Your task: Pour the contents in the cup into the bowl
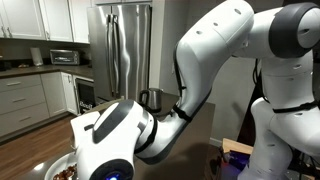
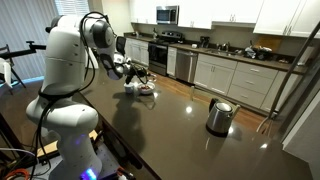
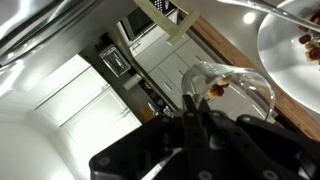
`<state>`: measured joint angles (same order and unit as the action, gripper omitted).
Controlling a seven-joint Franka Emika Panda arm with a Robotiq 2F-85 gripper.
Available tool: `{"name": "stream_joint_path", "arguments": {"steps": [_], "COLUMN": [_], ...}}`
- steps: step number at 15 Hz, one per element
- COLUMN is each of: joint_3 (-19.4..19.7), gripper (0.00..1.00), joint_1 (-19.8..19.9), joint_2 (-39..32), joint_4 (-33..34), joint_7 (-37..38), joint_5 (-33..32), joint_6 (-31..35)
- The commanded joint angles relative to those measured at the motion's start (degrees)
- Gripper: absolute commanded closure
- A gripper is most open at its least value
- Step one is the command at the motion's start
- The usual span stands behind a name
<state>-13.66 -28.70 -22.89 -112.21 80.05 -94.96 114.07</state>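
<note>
In the wrist view my gripper [image 3: 196, 108] is shut on the rim of the small clear glass cup [image 3: 238, 85]. The cup is tipped on its side and has a few reddish-brown bits inside. The wide white bowl [image 3: 288, 52] lies just past the cup's mouth and holds some brownish bits near its edge. A thin metal spoon handle [image 3: 285, 9] crosses above it. In an exterior view the gripper [image 2: 134, 71] hangs just above the bowl [image 2: 146, 89] on the dark counter. In an exterior view only the bowl's edge [image 1: 60, 170] shows, at the bottom left under the arm.
A shiny steel kettle [image 2: 220, 116] stands on the dark countertop [image 2: 170, 130], well away from the bowl. Kitchen cabinets and a stove [image 2: 160, 55] line the far wall. A steel fridge [image 1: 122, 50] stands behind the arm, which fills much of that exterior view.
</note>
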Motion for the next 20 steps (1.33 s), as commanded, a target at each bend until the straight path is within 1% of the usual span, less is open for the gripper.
{"name": "stream_joint_path", "arguments": {"steps": [1, 2, 3, 4, 6, 7, 10, 13, 18, 20], "joint_3": [-3.19, -3.64, -3.42, -3.64, -3.71, -3.73, -3.77, -4.48, -6.41, -6.6], "gripper": [0.99, 0.99, 0.95, 0.95, 0.95, 0.99, 0.99, 0.99, 0.99, 0.99], "joint_1": [3.91, 5.25, 3.2, 4.01, 5.04, 5.22, 3.35, 0.9, -1.06, -1.68], "joint_2": [2.09, 2.64, -0.05, 0.18, 0.52, 0.57, -0.74, -1.92, -1.86, -1.77], "joint_4": [-1.43, -1.42, 0.13, 0.05, 0.06, 0.06, 0.51, 0.46, -0.43, -0.67], "joint_7": [-0.48, -1.17, -0.19, -0.1, -0.12, -0.13, 0.14, 0.67, 1.29, 1.46], "joint_5": [1.13, 2.52, 0.81, 1.1, 1.24, 1.26, -1.37, -5.52, -9.99, -11.92], "joint_6": [4.22, 7.59, 2.67, 4.83, 6.41, 6.59, 2.28, -3.77, -9.03, -12.41]}}
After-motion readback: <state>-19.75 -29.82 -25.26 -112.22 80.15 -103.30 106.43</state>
